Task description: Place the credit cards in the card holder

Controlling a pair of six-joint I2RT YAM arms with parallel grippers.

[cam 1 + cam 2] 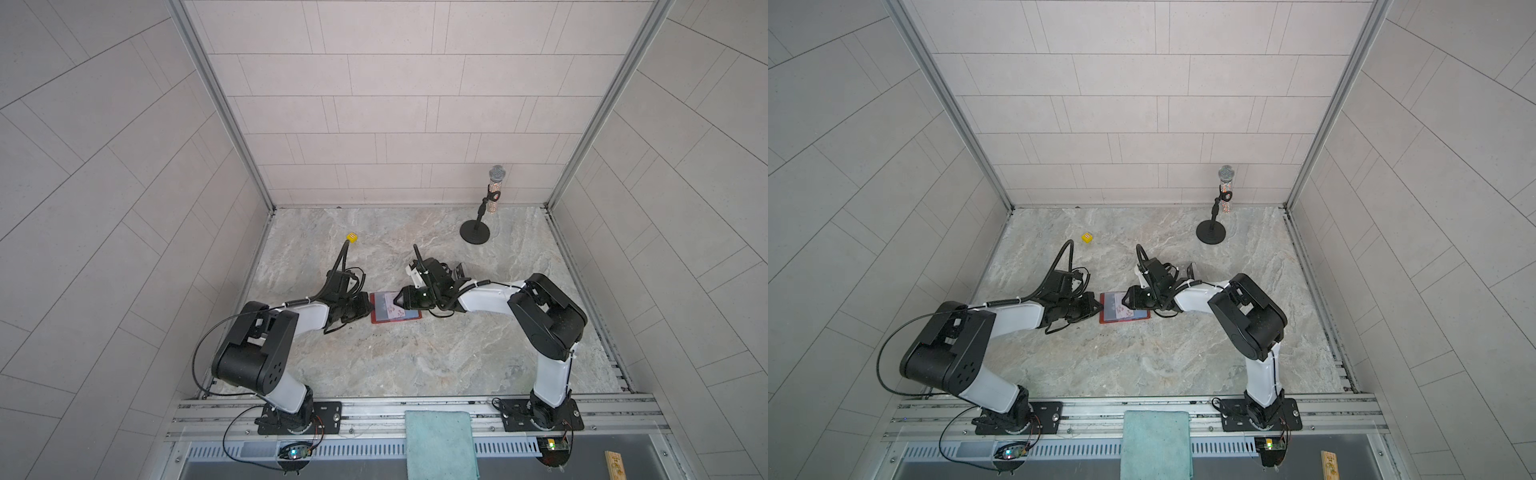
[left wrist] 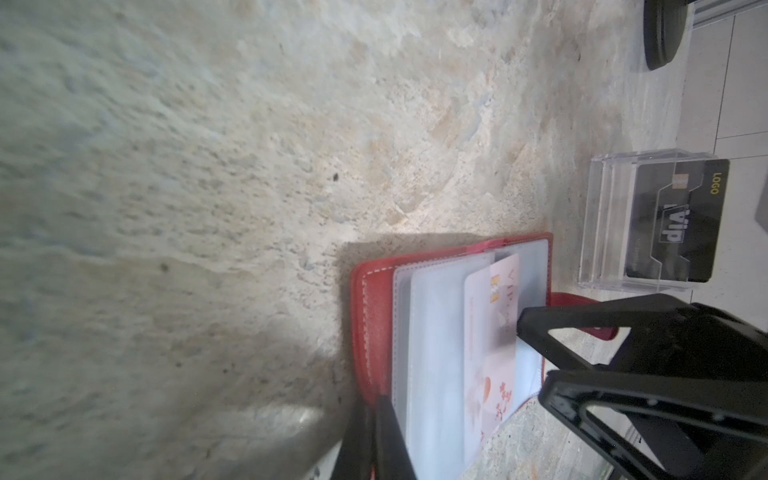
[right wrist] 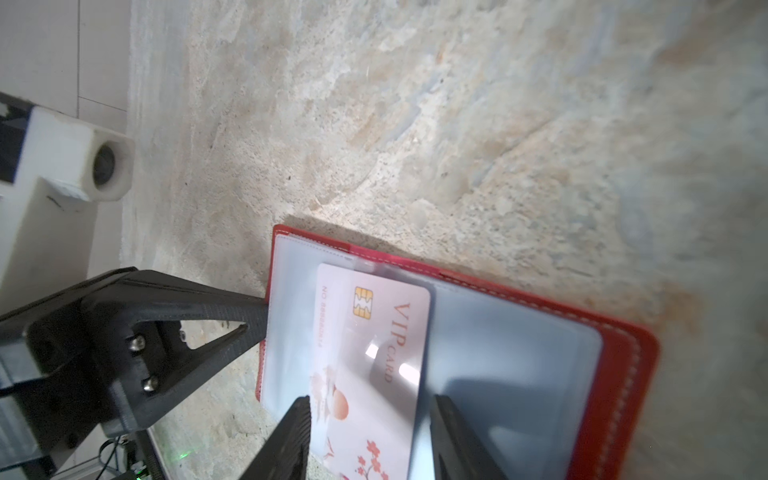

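The red card holder [image 1: 399, 318] [image 1: 1125, 316] lies open on the table, clear sleeves up. My left gripper [image 2: 374, 405] [image 1: 370, 307] is shut on the edge of its red cover [image 2: 370, 316]. A pale pink credit card [image 3: 374, 340] [image 2: 490, 332] lettered "VIP CARD" lies on the sleeves, its far end under a sleeve's edge. My right gripper [image 3: 370, 411] [image 1: 397, 300] stands open over it, one finger on each side of the card. A black credit card [image 2: 673, 220] stands in a clear acrylic stand [image 2: 602, 216] behind the holder.
A microphone on a round black stand [image 1: 478, 224] is at the back right. A small yellow die [image 1: 352, 237] lies at the back left. A teal cloth [image 1: 440, 444] hangs over the front rail, with a wooden block [image 1: 615, 463] at the front right.
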